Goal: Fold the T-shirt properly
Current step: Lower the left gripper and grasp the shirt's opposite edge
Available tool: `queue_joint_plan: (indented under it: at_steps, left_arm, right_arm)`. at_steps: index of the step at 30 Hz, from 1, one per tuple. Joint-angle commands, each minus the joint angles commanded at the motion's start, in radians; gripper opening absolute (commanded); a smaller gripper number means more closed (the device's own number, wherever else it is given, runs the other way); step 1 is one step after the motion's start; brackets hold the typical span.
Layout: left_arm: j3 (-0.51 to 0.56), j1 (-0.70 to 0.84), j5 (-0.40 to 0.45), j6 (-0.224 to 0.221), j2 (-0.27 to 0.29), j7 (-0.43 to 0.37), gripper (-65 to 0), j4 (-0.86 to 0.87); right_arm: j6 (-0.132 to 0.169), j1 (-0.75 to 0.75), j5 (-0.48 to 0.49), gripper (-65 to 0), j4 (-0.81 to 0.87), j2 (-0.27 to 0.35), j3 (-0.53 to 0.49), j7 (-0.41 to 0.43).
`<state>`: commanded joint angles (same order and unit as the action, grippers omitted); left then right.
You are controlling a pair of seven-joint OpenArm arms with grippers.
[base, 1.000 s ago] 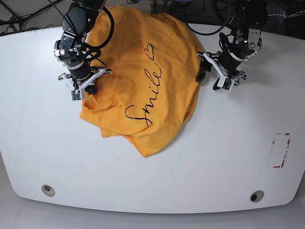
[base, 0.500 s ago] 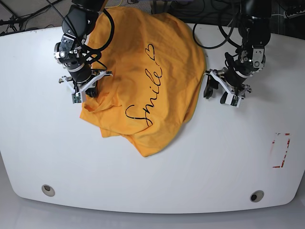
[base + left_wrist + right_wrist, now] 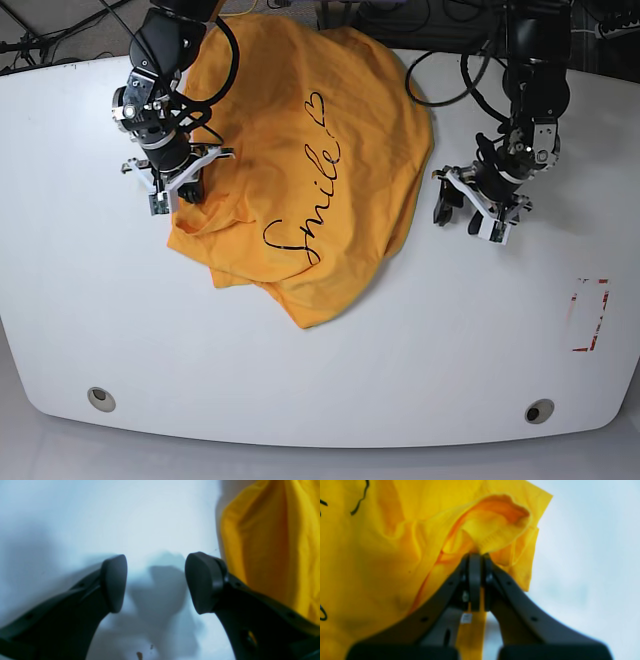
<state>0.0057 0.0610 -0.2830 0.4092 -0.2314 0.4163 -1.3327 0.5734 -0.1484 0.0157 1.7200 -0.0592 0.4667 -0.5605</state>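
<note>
T-shirt (image 3: 350, 200) w/ "Smile" on tbl (image 3: 300, 400)

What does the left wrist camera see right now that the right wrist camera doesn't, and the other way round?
Only the left wrist view: the left hand, open, beside the T-shirt with bare table between its fingers.

Only the right wrist view: the right hand, closed on a pinch of cloth, plus bits of black print.

Both: orange-yellow cloth and pale table.
</note>
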Motion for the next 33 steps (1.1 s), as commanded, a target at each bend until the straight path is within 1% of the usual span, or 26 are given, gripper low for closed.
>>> queue_joint_plan:
  at_steps: [5, 7, 11, 13, 15, 17, 19, 21, 29, 31, 33]
  left_arm:
    - [0.008, 0.014, 0.007, 0.021, 0.012, 0.013, -30.9, -0.018]
    - [0.003, 0.035, 0.010, 0.041, 0.026, 0.019, -35.2, -0.045]
    - [0.000, 0.036, 0.009, 0.040, 0.038, 0.023, -40.2, -0.045]
    - [-0.002, 0.032, 0.007, 0.039, 0.045, 0.025, -41.2, -0.040]
    - [-0.004, 0.026, 0.003, 0.039, 0.054, 0.026, -40.5, -0.036]
    - [-0.006, 0.015, -0.002, 0.038, 0.064, 0.025, -38.0, -0.028]
    - [-0.003, -0.010, -0.007, 0.047, 0.077, 0.012, -33.4, 0.015]
    - [0.000, -0.017, -0.011, 0.046, 0.078, 0.006, -31.6, 0.030]
    - [0.044, -0.049, -0.022, 0.061, 0.067, -0.009, -29.2, 0.074]
    - [0.093, -0.061, -0.026, 0.062, 0.057, -0.022, -28.4, 0.094]
    - [0.107, -0.064, -0.028, 0.063, 0.055, -0.024, -28.5, 0.091]
  right_arm:
    - [-0.001, 0.000, -0.003, -65.0, -0.002, -0.001, 0.000, -0.001]
    - [-0.002, 0.003, -0.001, -65.0, -0.007, -0.002, -0.003, -0.001]
    - [-0.003, 0.004, 0.001, -64.9, -0.009, -0.001, -0.004, -0.001]
    - [-0.002, 0.005, 0.002, -64.9, -0.010, -0.001, -0.004, 0.000]
    - [-0.002, 0.005, 0.003, -64.7, -0.012, -0.001, -0.004, 0.001]
    - [-0.001, 0.005, 0.003, -64.7, -0.012, -0.001, -0.005, 0.000]
    - [-0.002, -0.001, 0.003, -64.6, -0.012, 0.000, -0.006, 0.004]
    - [-0.001, -0.002, 0.002, -64.6, -0.012, 0.001, -0.005, 0.004]
    - [-0.002, -0.004, 0.000, -64.6, -0.012, 0.001, -0.007, 0.004]
    - [0.000, -0.004, -0.001, -64.8, -0.010, -0.001, -0.008, 0.000]
    - [-0.001, -0.004, 0.001, -64.8, -0.011, -0.001, -0.008, 0.000]
